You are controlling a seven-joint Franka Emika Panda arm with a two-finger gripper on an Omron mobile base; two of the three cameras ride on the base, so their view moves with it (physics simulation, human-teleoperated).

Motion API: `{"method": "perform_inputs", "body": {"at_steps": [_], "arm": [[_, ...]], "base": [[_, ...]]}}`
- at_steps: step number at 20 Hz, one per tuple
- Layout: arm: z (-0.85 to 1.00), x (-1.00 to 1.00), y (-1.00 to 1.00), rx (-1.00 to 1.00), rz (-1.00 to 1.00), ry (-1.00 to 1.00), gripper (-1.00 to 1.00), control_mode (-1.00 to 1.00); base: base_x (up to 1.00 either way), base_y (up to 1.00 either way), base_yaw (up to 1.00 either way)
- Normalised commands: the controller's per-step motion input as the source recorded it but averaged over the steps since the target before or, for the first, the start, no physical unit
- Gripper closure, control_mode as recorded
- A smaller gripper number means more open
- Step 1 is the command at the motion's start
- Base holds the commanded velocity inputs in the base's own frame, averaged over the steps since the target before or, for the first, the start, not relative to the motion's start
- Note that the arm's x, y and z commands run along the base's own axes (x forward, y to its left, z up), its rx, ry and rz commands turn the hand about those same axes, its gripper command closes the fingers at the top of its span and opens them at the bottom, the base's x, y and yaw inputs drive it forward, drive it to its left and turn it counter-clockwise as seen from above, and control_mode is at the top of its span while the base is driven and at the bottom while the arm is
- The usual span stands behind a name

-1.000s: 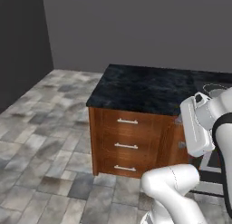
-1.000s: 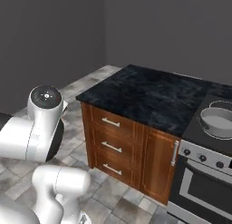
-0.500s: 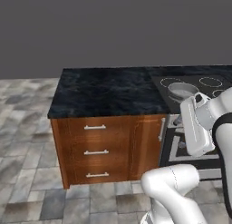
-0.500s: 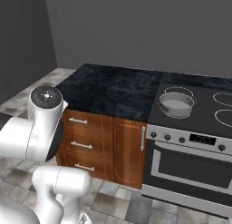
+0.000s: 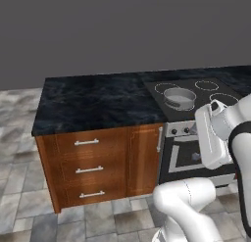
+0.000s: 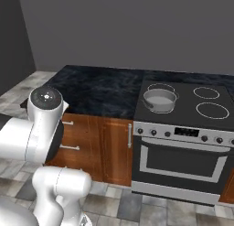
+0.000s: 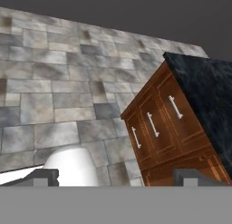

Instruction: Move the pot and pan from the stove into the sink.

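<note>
The round grey metal pot (image 6: 159,99) with low straight walls and two small side handles sits upright on the front left burner ring of the black glass cooktop stove (image 6: 183,111), seen also in the left base view as the pot (image 5: 179,97) on the stove (image 5: 196,96). The stove carries white ring burner marks on its top and a silver front panel with dark knobs (image 6: 171,134) above an oven door with a long horizontal handle (image 6: 182,147). Just beside the stove, to its left, runs a dark speckled stone worktop (image 6: 98,88) over a brown wooden cabinet (image 5: 98,166) with three drawers, each with a short silver bar handle, and one narrow door next to the oven. The floor (image 5: 19,138) is laid with grey stone tiles, and a plain grey wall stands behind the worktop. The end effector (image 7: 120,177) shows in the hand view as two small dark finger tips (image 7: 43,176) set wide apart at the bottom edge, open and gripping nothing; beyond them lie the tiled floor (image 7: 54,82) and the tilted drawer cabinet (image 7: 165,128), well apart from the pot
</note>
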Motion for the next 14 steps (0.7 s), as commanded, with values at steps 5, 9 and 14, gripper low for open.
{"method": "perform_inputs", "body": {"at_steps": [5, 9, 14], "arm": [[0.00, 0.00, 0.00, 0.00, 0.00, 0.00, -1.00, 1.00], [0.00, 0.00, 0.00, 0.00, 0.00, 0.00, -1.00, 1.00], [0.00, 0.00, 0.00, 0.00, 0.00, 0.00, -1.00, 1.00]], "base": [[0.06, -0.31, 0.00], [0.01, -0.92, 0.04], [0.04, -0.97, 0.01]]}}
